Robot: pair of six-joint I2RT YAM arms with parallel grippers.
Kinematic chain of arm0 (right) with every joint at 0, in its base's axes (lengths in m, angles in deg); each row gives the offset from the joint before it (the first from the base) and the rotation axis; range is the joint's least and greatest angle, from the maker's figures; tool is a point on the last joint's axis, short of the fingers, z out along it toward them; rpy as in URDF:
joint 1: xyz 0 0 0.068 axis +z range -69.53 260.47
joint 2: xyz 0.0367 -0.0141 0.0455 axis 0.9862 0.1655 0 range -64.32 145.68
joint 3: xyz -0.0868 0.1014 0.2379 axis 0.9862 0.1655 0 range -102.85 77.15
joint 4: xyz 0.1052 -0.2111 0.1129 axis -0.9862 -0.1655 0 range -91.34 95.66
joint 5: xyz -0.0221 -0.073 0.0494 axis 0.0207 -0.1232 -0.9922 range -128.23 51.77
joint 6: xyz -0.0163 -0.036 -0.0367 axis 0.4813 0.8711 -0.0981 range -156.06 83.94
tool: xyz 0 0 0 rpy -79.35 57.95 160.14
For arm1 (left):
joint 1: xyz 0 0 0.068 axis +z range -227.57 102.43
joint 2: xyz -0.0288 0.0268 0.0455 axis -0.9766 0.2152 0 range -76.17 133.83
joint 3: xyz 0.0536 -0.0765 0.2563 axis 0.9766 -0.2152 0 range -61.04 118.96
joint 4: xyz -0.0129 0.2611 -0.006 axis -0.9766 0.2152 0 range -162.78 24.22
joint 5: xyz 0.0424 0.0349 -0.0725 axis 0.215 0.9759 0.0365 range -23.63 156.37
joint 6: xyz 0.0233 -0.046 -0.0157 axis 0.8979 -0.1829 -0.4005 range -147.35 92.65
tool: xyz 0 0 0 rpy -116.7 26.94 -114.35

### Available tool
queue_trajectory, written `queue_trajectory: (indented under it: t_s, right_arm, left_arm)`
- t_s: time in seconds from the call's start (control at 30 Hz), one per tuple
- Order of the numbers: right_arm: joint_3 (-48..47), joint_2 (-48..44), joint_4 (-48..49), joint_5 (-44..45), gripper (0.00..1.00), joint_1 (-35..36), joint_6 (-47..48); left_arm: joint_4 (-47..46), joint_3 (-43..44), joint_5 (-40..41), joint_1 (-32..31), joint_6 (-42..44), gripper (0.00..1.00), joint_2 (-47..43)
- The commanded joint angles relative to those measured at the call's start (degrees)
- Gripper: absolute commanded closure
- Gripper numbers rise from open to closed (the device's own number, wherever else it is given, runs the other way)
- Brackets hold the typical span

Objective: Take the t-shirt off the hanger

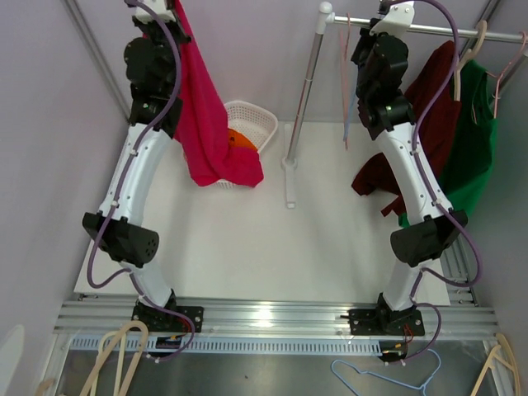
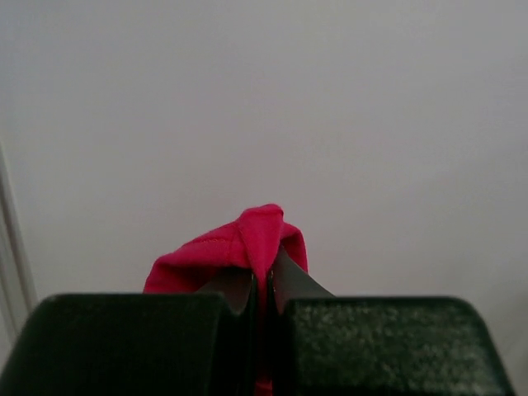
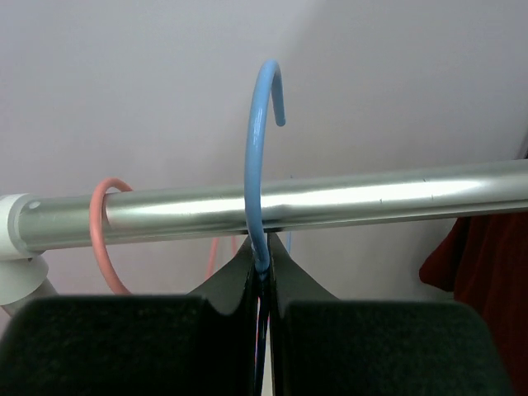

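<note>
Blue hanger hook point(image 3: 252, 165), gripped by right pincer point(image 3: 262, 257), shows only at wrist.

- It was a robotics lab cell: the left arm point(image 1: 136, 173) and right arm point(image 1: 410, 165) were bolted to an aluminium rail point(image 1: 272, 318) at a white desk point(image 1: 247, 247).
- Bare pale walls point(image 1: 256, 49) enclosed staged props: a clothes rail point(image 1: 429, 30), a magenta t-shirt point(image 1: 202, 124), a basket point(image 1: 252, 115).

Top view down over table point(image 1: 247, 239); wrist views close behind left tool point(image 2: 266, 276), right tool point(image 3: 262, 254), facing wall point(image 2: 330, 124).
</note>
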Motion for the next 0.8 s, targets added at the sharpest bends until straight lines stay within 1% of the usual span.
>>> queue_trajectory:
  t_s: [0.0,0.03,0.13,0.2,0.23,0.3,0.33,0.4,0.43,0.47,0.53,0.57,0.63,0.73,0.77]
  right_arm:
    - [-2.4,0.35,3.44,-0.12,1.0,0.36,1.43]
    - [-2.58,0.35,3.26,-0.21,1.0,0.27,1.6]
    - [-4.95,1.57,1.6,-0.48,1.0,0.09,1.78]
    - [-6.96,3.15,0.28,-0.65,1.0,-0.08,2.04]
    - [-7.58,3.59,0.01,-0.83,1.0,-0.17,2.13]
    - [-8.12,4.56,-0.34,-1.26,1.0,-0.17,2.31]
    - [-7.94,4.74,-0.08,-1.7,1.0,-0.17,2.22]
    - [-7.85,5.0,0.27,-2.41,1.0,-0.17,2.05]
    - [-7.77,5.44,0.36,-2.67,1.0,-0.17,1.96]
    - [-7.77,5.62,0.45,-3.02,1.0,-0.09,2.04]
    - [-7.68,6.32,0.27,-3.29,1.0,-0.17,2.05]
    - [-7.59,6.5,0.1,-3.46,1.0,-0.17,1.87]
    - [-7.07,6.59,-0.08,-3.55,1.0,-0.17,1.34]
    - [-6.36,6.15,0.01,-4.34,1.0,0.09,0.73]
    - [-6.19,6.15,-0.16,-4.52,1.0,0.27,0.55]
  left_arm:
    - [-2.25,-9.09,-1.68,0.61,-7.54,0.99,-2.4]
    - [-2.25,-10.7,-3.51,0.61,-11.12,0.99,-2.85]
    - [0.03,-16.59,-5.11,0.44,-16.15,0.99,-2.24]
    - [-0.23,-19.14,-5.64,0.0,-17.92,0.99,-2.15]
    - [-0.23,-22.64,-5.64,-0.09,-18.97,0.99,-2.59]
    - [-0.58,-25.29,-5.47,-0.88,-19.86,0.99,-3.55]
    - [-1.89,-29.92,-5.21,-1.58,-19.95,0.99,-4.86]
    - [-1.99,-33.64,-3.63,-2.2,-19.86,0.99,-6.1]
    - [-1.47,-34.44,-3.1,-2.37,-20.3,0.99,-6.37]
    - [1.67,-35.41,-2.14,-2.46,-21.26,0.99,-6.37]
    - [4.41,-36.38,-2.65,-2.46,-24.32,0.99,-6.11]
    - [3.38,-40.21,-3.96,-2.81,-24.69,0.99,-6.02]
    - [5.2,-40.86,-2.92,-3.95,-27.57,0.99,-5.15]
    - [15.2,-36.14,-3.44,-4.13,-32.51,0.99,-0.23]
    - [20.02,-34.12,-3.88,-4.13,-33.3,0.99,2.57]
